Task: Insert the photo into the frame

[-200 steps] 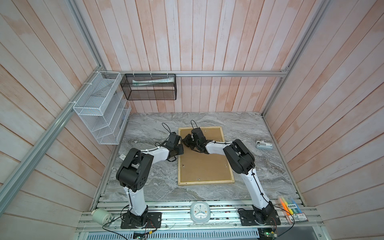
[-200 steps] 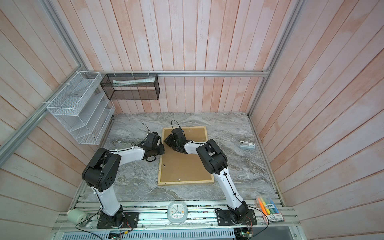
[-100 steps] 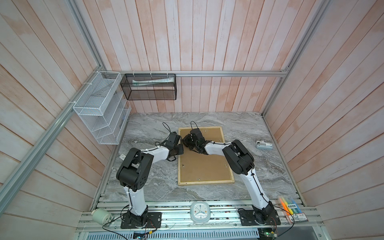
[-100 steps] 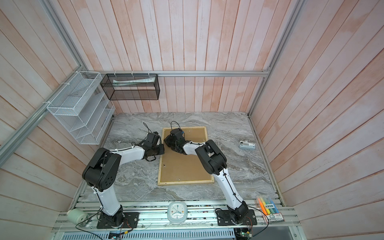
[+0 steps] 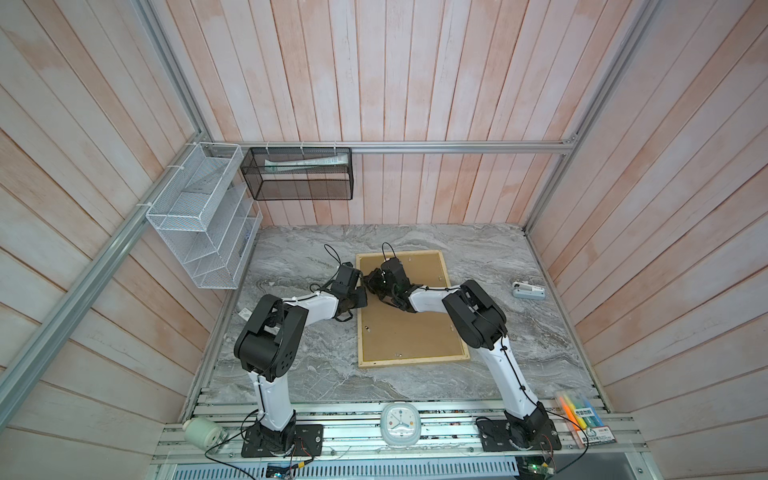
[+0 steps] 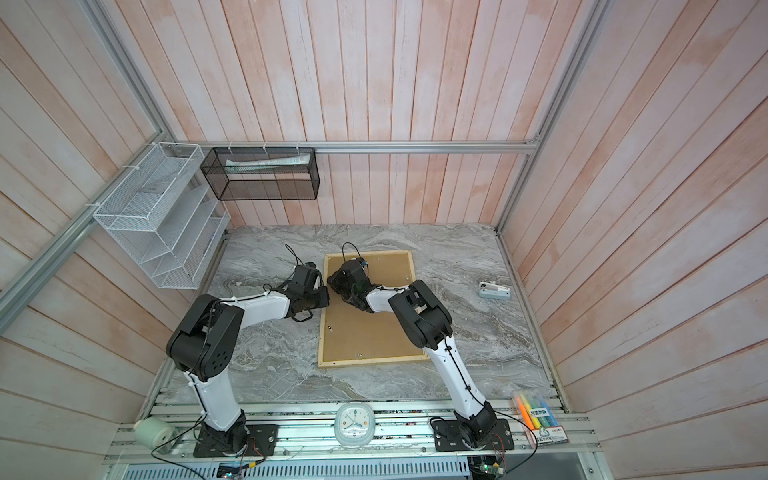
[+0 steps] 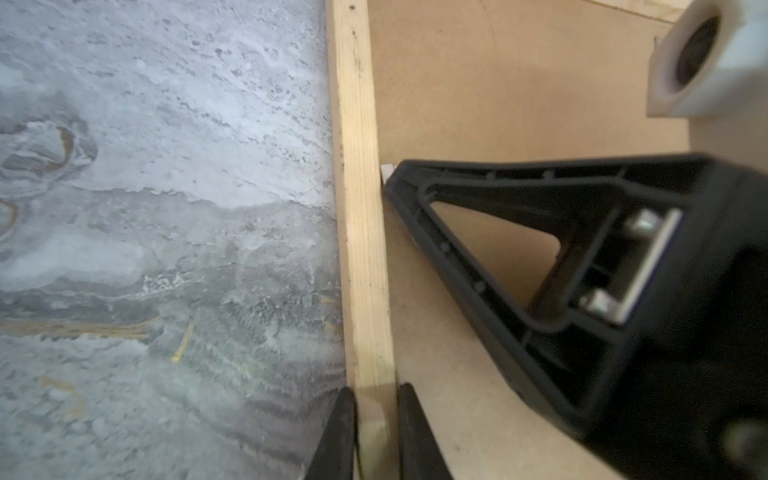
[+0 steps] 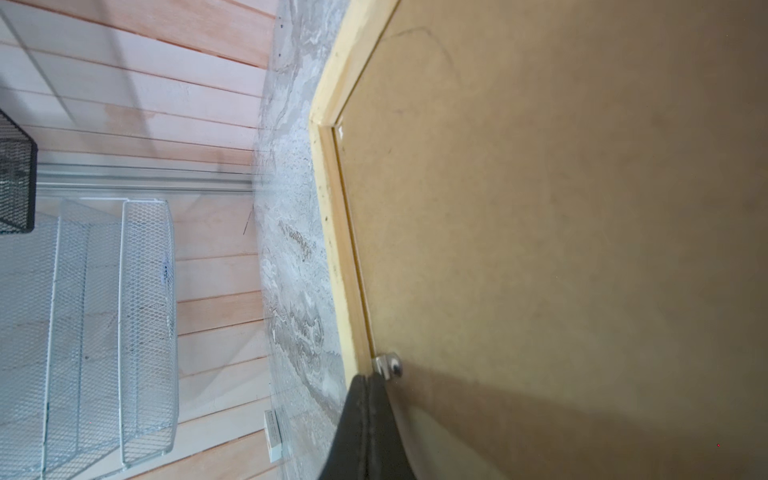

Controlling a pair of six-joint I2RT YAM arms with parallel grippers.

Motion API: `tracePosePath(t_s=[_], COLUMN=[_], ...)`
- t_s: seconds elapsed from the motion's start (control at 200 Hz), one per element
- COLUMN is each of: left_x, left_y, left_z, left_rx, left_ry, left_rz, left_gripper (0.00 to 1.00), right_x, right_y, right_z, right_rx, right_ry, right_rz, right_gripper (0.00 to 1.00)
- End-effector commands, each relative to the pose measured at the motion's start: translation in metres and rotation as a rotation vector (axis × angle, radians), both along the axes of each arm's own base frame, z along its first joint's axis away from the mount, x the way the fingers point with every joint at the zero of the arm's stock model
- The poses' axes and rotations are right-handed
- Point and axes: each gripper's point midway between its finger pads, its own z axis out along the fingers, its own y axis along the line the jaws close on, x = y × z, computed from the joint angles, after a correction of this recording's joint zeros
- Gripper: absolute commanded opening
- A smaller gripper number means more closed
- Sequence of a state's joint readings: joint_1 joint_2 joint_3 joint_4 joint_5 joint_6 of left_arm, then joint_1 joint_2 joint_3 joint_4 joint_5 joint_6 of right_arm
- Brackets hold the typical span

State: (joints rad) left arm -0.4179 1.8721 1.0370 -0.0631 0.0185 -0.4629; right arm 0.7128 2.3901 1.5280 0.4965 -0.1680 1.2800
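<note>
Our left gripper [image 7: 376, 399] is closed down narrow on the frame [image 7: 357, 208]. Its two black fingers [image 7: 338, 432] straddle the pale wooden strip, one on the outer side over the grey marble table [image 7: 166, 208] and one on the inner side over the brown backing board [image 7: 498, 104], and both hug the wood.

Ahead of those fingers along the same strip we see our right gripper [image 8: 368, 380]. Its jaws are pressed fully together and hold nothing. Its joined tip comes down on the board side of the strip, right at the inner edge of the wood. A small metal tab [image 8: 388, 365] sits just beside that tip, against the frame's inner edge. We cannot tell whether the tip touches the tab or only stands next to it.

In both top views the two grippers meet close together at one long side of the frame [image 5: 411, 361] [image 6: 374, 361], the left gripper [image 5: 360, 297] from outside it and the right gripper [image 5: 371, 284] reaching in over the board. Under them the frame lies flat on the table, back side up, with the backing board [image 5: 407, 332] filling its opening.

We cannot see the photo in any view, so we cannot tell where it lies.
</note>
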Motion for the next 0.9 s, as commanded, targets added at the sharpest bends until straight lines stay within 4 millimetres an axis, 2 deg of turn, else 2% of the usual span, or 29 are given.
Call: tracePosePath(t_s=[0.0, 0.08, 0.195, 0.545, 0.89], left_x=[-0.031, -0.030, -0.030, -0.032, -0.031], left_y=[-0.021, -0.018, -0.017, -0.021, -0.023], left_z=[-0.017, -0.016, -0.015, -0.021, -0.018], left_rx=[-0.091, -0.092, -0.093, -0.094, -0.102], left_ry=[0.125, 0.121, 0.121, 0.142, 0.136], left_rz=[-0.078, -0.068, -0.067, -0.089, -0.096], left_gripper=[0.07, 0.07, 0.07, 0.07, 0.07], right_x=[-0.007, -0.010, -0.012, -0.012, -0.011], right_y=[-0.015, -0.020, -0.024, -0.007, 0.003], right_z=[0.002, 0.005, 0.007, -0.010, -0.025], right_rx=[-0.075, -0.108, -0.134, -0.130, -0.102], right_ry=[-0.059, -0.058, -0.051, 0.035, 0.081], right_rz=[0.031, 0.045, 0.059, 0.132, 0.148], right_gripper=[0.09, 0.16, 0.20, 0.19, 0.19])
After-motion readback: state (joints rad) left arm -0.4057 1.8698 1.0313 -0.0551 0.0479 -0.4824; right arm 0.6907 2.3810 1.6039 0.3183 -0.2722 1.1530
